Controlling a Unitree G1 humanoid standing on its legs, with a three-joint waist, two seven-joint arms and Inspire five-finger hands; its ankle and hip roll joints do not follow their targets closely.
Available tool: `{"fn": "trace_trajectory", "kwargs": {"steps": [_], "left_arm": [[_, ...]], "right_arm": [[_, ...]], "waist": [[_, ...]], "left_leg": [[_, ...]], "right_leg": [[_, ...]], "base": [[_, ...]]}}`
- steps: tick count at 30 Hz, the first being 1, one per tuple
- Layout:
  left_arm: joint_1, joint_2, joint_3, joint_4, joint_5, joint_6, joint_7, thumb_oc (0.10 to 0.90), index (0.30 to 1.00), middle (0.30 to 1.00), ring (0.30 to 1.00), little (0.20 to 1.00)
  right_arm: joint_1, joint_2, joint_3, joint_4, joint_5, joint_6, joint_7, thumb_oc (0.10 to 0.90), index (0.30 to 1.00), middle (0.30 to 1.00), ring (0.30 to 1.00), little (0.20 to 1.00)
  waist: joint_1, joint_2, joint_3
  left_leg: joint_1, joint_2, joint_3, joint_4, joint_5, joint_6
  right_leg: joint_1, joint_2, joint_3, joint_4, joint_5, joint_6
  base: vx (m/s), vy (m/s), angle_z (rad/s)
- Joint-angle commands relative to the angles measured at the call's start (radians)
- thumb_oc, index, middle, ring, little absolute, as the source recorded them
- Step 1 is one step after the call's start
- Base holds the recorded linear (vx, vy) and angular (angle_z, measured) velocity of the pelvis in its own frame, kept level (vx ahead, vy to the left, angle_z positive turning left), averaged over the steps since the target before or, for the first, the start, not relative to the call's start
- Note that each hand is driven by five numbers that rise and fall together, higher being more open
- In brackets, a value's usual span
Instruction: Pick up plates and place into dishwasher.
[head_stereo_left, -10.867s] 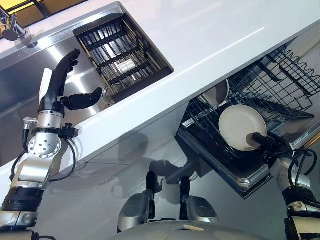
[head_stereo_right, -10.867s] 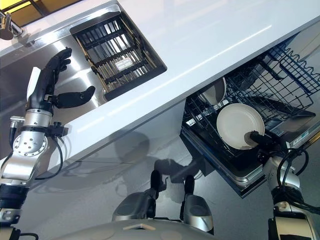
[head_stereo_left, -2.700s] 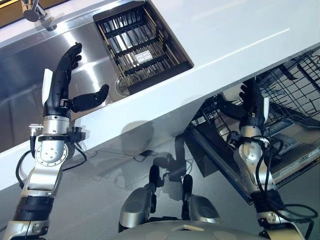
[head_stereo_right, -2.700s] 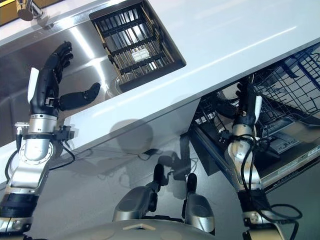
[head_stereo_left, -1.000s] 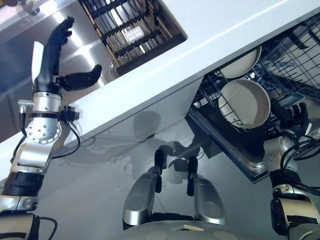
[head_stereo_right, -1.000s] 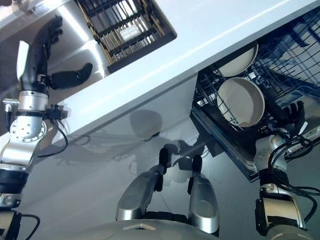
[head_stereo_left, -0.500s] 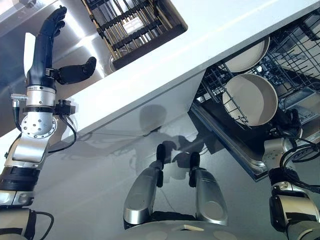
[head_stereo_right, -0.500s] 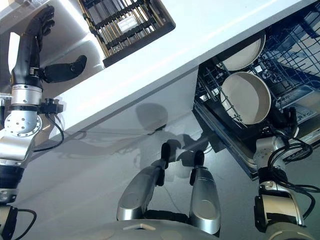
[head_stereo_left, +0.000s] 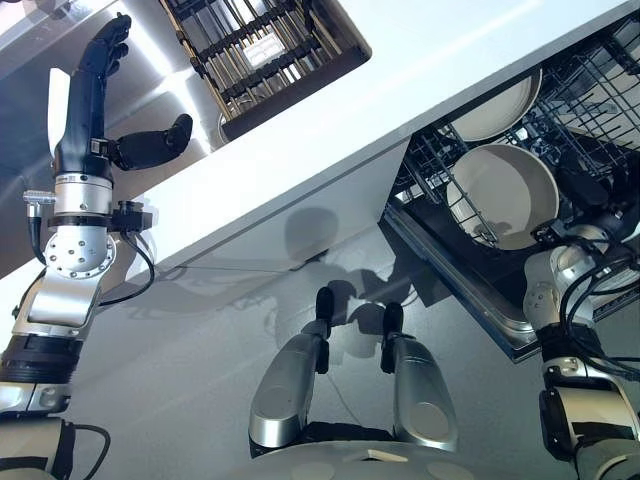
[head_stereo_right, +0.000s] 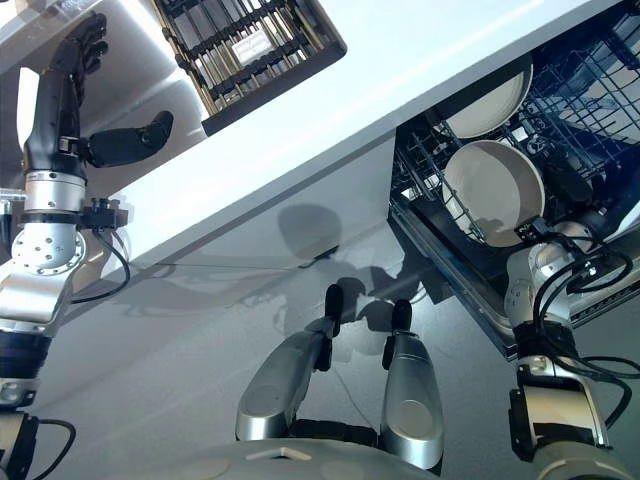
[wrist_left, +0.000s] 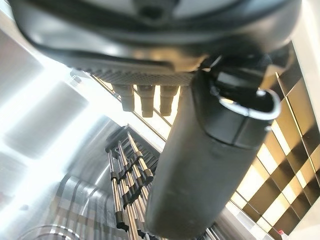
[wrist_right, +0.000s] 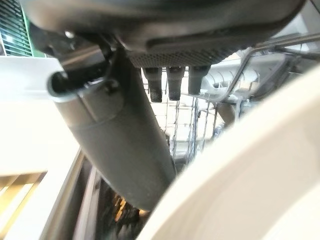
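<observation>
Left eye view: two cream plates, a near plate (head_stereo_left: 512, 195) and a far plate (head_stereo_left: 497, 112), stand on edge in the dishwasher rack (head_stereo_left: 590, 95) under the white countertop (head_stereo_left: 420, 70). The right hand (head_stereo_left: 612, 205) is beside the near plate; its fingers look straight. The left hand (head_stereo_left: 95, 90) hangs spread wide over the steel sink (head_stereo_left: 30, 130), beside a black drying rack (head_stereo_left: 265, 45).

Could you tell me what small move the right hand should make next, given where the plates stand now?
Probably draw the right hand back, clear of the rack. Two plates, the front plate and one behind, stand on edge in the dishwasher rack, and the right hand's fingers are straight beside the front plate's rim, holding nothing. The left hand hangs open over the sink.
</observation>
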Motion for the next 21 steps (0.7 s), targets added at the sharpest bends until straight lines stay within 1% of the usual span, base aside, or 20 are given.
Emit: {"fn": "trace_trajectory", "kwargs": {"steps": [1, 2, 3, 4, 6, 7, 8, 9, 10, 11, 12, 13, 14, 15, 17, 18, 19, 21], "left_arm": [[0.019, -0.035, 0.033, 0.008, -0.005, -0.038, 0.015, 0.8, 0.9, 0.9, 0.9, 0.9], [0.02, -0.037, 0.036, 0.011, -0.002, -0.039, 0.007, 0.8, 0.9, 0.9, 0.9, 0.9], [0.02, -0.036, 0.035, 0.013, -0.004, -0.038, 0.005, 0.8, 0.9, 0.9, 0.9, 0.9], [0.017, -0.035, 0.035, 0.018, -0.003, -0.037, -0.004, 0.8, 0.9, 0.9, 0.9, 0.9], [0.015, -0.035, 0.034, 0.026, -0.002, -0.036, -0.012, 0.8, 0.9, 0.9, 0.9, 0.9], [0.012, -0.033, 0.03, 0.029, -0.004, -0.034, -0.013, 0.8, 0.9, 0.9, 0.9, 0.9], [0.011, -0.033, 0.03, 0.029, -0.004, -0.034, -0.013, 0.8, 0.9, 0.9, 0.9, 0.9], [0.006, -0.028, 0.021, 0.034, -0.007, -0.031, -0.015, 0.8, 0.9, 0.9, 0.9, 0.9], [0.001, -0.024, 0.014, 0.039, -0.009, -0.029, -0.013, 0.8, 0.9, 0.9, 0.9, 0.9], [-0.003, -0.022, 0.006, 0.044, -0.01, -0.028, -0.011, 0.8, 0.9, 0.9, 0.9, 0.9], [-0.01, -0.016, -0.008, 0.048, -0.015, -0.022, 0.0, 0.8, 0.9, 0.9, 0.9, 0.9], [-0.012, -0.013, -0.015, 0.048, -0.015, -0.017, 0.008, 0.8, 0.9, 0.9, 0.9, 0.9], [-0.013, -0.011, -0.025, 0.046, -0.016, -0.014, 0.022, 0.8, 0.9, 0.9, 0.9, 0.9], [-0.008, -0.012, -0.025, 0.048, -0.017, -0.016, 0.03, 0.8, 0.9, 0.9, 0.9, 0.9], [-0.002, -0.016, -0.02, 0.048, -0.014, -0.024, 0.032, 0.8, 0.9, 0.9, 0.9, 0.9], [0.003, -0.02, -0.015, 0.045, -0.013, -0.026, 0.033, 0.8, 0.9, 0.9, 0.9, 0.9], [0.013, -0.025, -0.005, 0.039, -0.014, -0.03, 0.026, 0.8, 0.9, 0.9, 0.9, 0.9], [0.022, -0.033, 0.007, 0.04, -0.014, -0.035, 0.011, 0.8, 0.9, 0.9, 0.9, 0.9]], "right_arm": [[-0.08, -0.109, 0.036, -0.11, 0.021, -0.049, 0.232, 0.8, 0.9, 0.9, 0.9, 0.9], [-0.084, -0.107, 0.048, -0.112, 0.057, -0.036, 0.298, 0.8, 0.9, 0.9, 0.9, 0.9], [-0.09, -0.106, 0.055, -0.106, 0.13, -0.007, 0.378, 0.8, 0.9, 0.9, 0.9, 0.9], [-0.097, -0.097, 0.064, -0.1, 0.262, 0.03, 0.474, 0.8, 0.9, 0.9, 0.9, 0.9], [-0.111, -0.088, 0.061, -0.083, 0.409, 0.089, 0.573, 0.8, 0.9, 0.9, 0.9, 0.9], [-0.12, -0.084, 0.063, -0.071, 0.446, 0.088, 0.587, 0.8, 0.9, 0.9, 0.9, 0.9], [-0.121, -0.085, 0.064, -0.069, 0.448, 0.087, 0.589, 0.8, 0.9, 0.9, 0.9, 0.9], [-0.136, -0.081, 0.063, -0.053, 0.48, 0.062, 0.558, 0.8, 0.9, 0.9, 0.9, 0.9], [-0.149, -0.077, 0.062, -0.04, 0.458, 0.012, 0.489, 0.8, 0.9, 0.9, 0.9, 0.9], [-0.162, -0.076, 0.058, -0.028, 0.421, -0.02, 0.422, 0.8, 0.9, 0.9, 0.9, 0.9], [-0.176, -0.079, 0.054, -0.013, 0.274, -0.08, 0.262, 0.8, 0.9, 0.9, 0.9, 0.9], [-0.185, -0.079, 0.054, -0.019, 0.156, -0.108, 0.151, 0.8, 0.9, 0.9, 0.9, 0.9], [-0.191, -0.085, 0.054, -0.032, 0.128, -0.111, 0.13, 0.8, 0.9, 0.9, 0.9, 0.9], [-0.187, -0.087, 0.053, -0.035, 0.123, -0.101, 0.139, 0.8, 0.9, 0.9, 0.9, 0.9], [-0.182, -0.089, 0.056, -0.037, 0.168, -0.087, 0.197, 0.8, 0.9, 0.9, 0.9, 0.9], [-0.174, -0.089, 0.057, -0.038, 0.21, -0.084, 0.246, 0.8, 0.9, 0.9, 0.9, 0.9], [-0.157, -0.081, 0.059, -0.043, 0.285, -0.078, 0.339, 0.8, 0.9, 0.9, 0.9, 0.9], [-0.142, -0.07, 0.06, -0.035, 0.372, -0.061, 0.45, 0.8, 0.9, 0.9, 0.9, 0.9]], "waist": [[-0.007, -0.017, -0.047], [-0.002, -0.022, -0.049], [0.001, -0.027, -0.05], [0.007, -0.033, -0.051], [0.014, -0.041, -0.052], [0.018, -0.045, -0.052], [0.018, -0.045, -0.052], [0.023, -0.048, -0.054], [0.026, -0.049, -0.054], [0.028, -0.051, -0.055], [0.029, -0.052, -0.056], [0.029, -0.052, -0.055], [0.029, -0.053, -0.055], [0.03, -0.053, -0.055], [0.031, -0.054, -0.054], [0.032, -0.054, -0.055], [0.034, -0.055, -0.057], [0.036, -0.057, -0.06]], "left_leg": [[0.02, -0.061, -0.007, 0.064, -0.146, 0.043], [0.023, -0.062, -0.011, 0.065, -0.146, 0.043], [0.025, -0.062, -0.014, 0.065, -0.146, 0.043], [0.028, -0.063, -0.017, 0.067, -0.146, 0.044], [0.035, -0.063, -0.019, 0.068, -0.147, 0.043], [0.039, -0.062, -0.018, 0.066, -0.146, 0.043], [0.04, -0.062, -0.018, 0.066, -0.146, 0.043], [0.042, -0.06, -0.015, 0.064, -0.145, 0.043], [0.044, -0.06, -0.015, 0.061, -0.144, 0.043], [0.045, -0.06, -0.015, 0.06, -0.145, 0.043], [0.047, -0.061, -0.014, 0.057, -0.146, 0.045], [0.049, -0.059, -0.012, 0.054, -0.147, 0.047], [0.051, -0.061, -0.01, 0.052, -0.147, 0.05], [0.054, -0.064, -0.011, 0.051, -0.148, 0.053], [0.057, -0.066, -0.011, 0.049, -0.148, 0.056], [0.059, -0.067, -0.013, 0.048, -0.148, 0.058], [0.063, -0.07, -0.018, 0.045, -0.147, 0.059], [0.067, -0.073, -0.022, 0.045, -0.146, 0.059]], "right_leg": [[0.012, 0.043, -0.052, 0.079, -0.105, -0.025], [0.016, 0.043, -0.053, 0.074, -0.101, -0.024], [0.02, 0.043, -0.055, 0.07, -0.099, -0.023], [0.029, 0.042, -0.057, 0.063, -0.094, -0.022], [0.041, 0.042, -0.062, 0.052, -0.087, -0.018], [0.048, 0.041, -0.066, 0.044, -0.084, -0.016], [0.049, 0.042, -0.066, 0.042, -0.083, -0.016], [0.056, 0.042, -0.07, 0.033, -0.079, -0.014], [0.06, 0.045, -0.071, 0.024, -0.075, -0.012], [0.064, 0.046, -0.072, 0.016, -0.072, -0.011], [0.068, 0.048, -0.072, 0.004, -0.067, -0.007], [0.071, 0.05, -0.071, -0.005, -0.062, -0.006], [0.074, 0.052, -0.07, -0.016, -0.055, -0.005], [0.074, 0.053, -0.068, -0.018, -0.052, -0.004], [0.076, 0.052, -0.068, -0.02, -0.049, -0.003], [0.077, 0.051, -0.068, -0.022, -0.048, -0.003], [0.081, 0.05, -0.067, -0.026, -0.044, -0.002], [0.086, 0.047, -0.067, -0.031, -0.04, 0.002]], "base": [[0.04, 0.042, -0.03], [0.05, 0.029, -0.02], [0.08, 0.036, -0.03], [0.08, 0.031, -0.02], [0.09, 0.029, 0.0], [0.06, 0.021, 0.02], [0.05, 0.02, 0.06], [0.04, 0.017, 0.12], [0.04, 0.024, 0.17], [0.02, 0.035, 0.17], [0.02, 0.051, 0.14], [0.01, 0.077, 0.11], [0.01, 0.091, 0.08], [0.01, 0.087, 0.06], [0.01, 0.052, 0.03], [0.02, 0.049, 0.04], [0.03, 0.055, 0.07], [0.04, 0.052, 0.11]]}}
